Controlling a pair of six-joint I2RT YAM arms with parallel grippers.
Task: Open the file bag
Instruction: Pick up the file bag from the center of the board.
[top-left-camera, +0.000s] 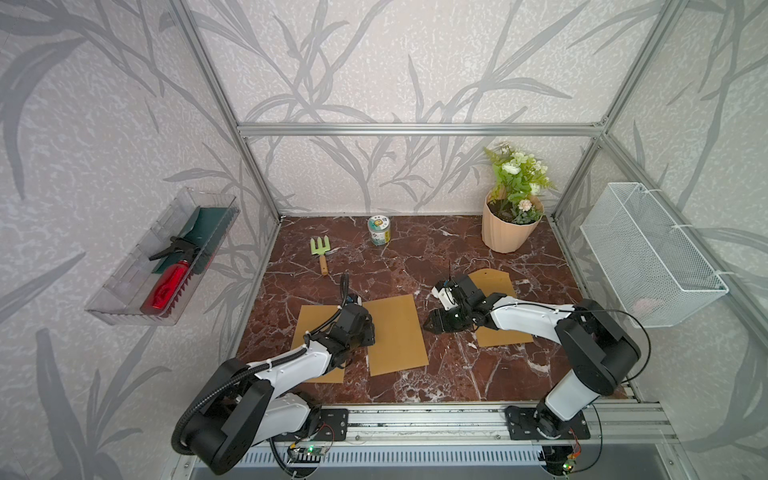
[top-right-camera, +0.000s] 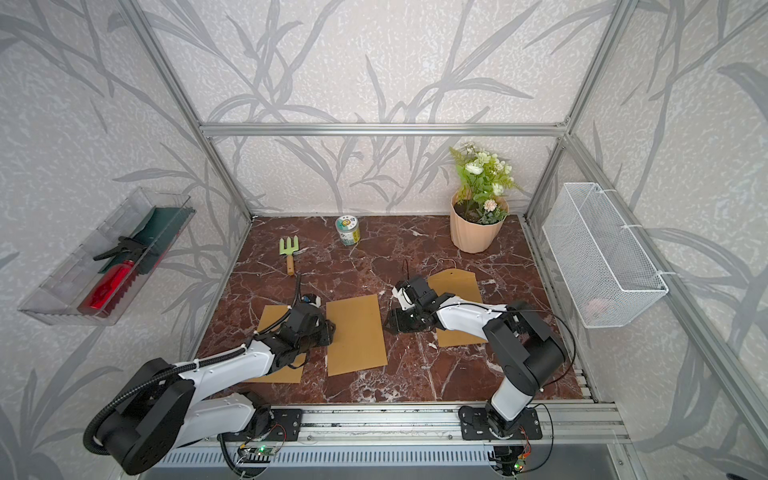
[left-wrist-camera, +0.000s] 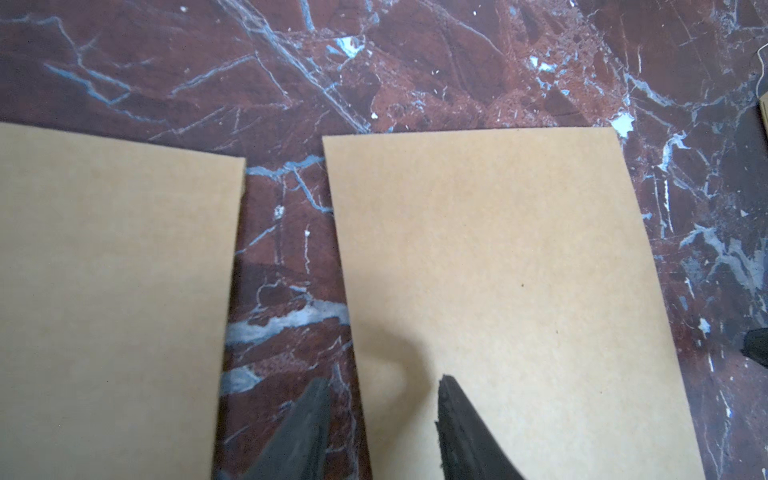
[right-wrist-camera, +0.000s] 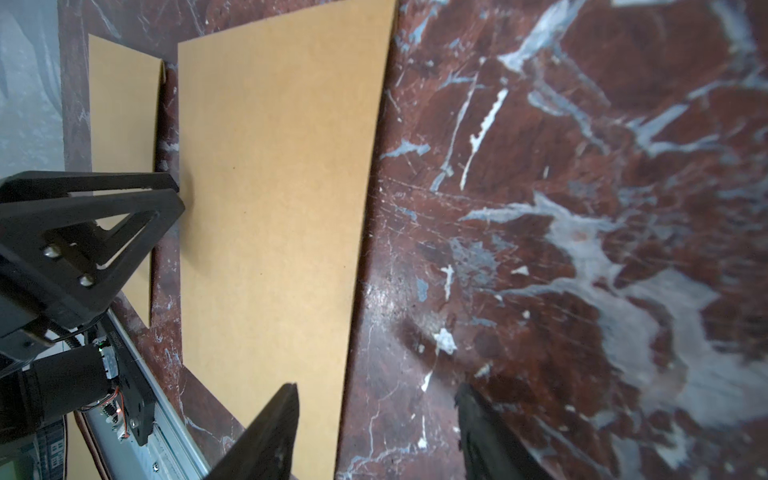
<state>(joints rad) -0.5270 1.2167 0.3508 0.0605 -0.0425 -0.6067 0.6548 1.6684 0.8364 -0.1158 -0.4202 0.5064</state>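
Now the left jaws stand spread and hold nothing. One tip is over the middle brown sheet (left-wrist-camera: 498, 270). The other is over the bare strip of counter (left-wrist-camera: 286, 249) that parts that sheet from the left brown sheet (left-wrist-camera: 112, 270). The right jaws are spread too and grip nothing, with one tip over the middle sheet's opposite edge and the other over bare counter. The file bag (top-left-camera: 505, 336) lies flat behind the right jaws, partly under that arm's wrist. I cannot tell whether its rounded flap is open.
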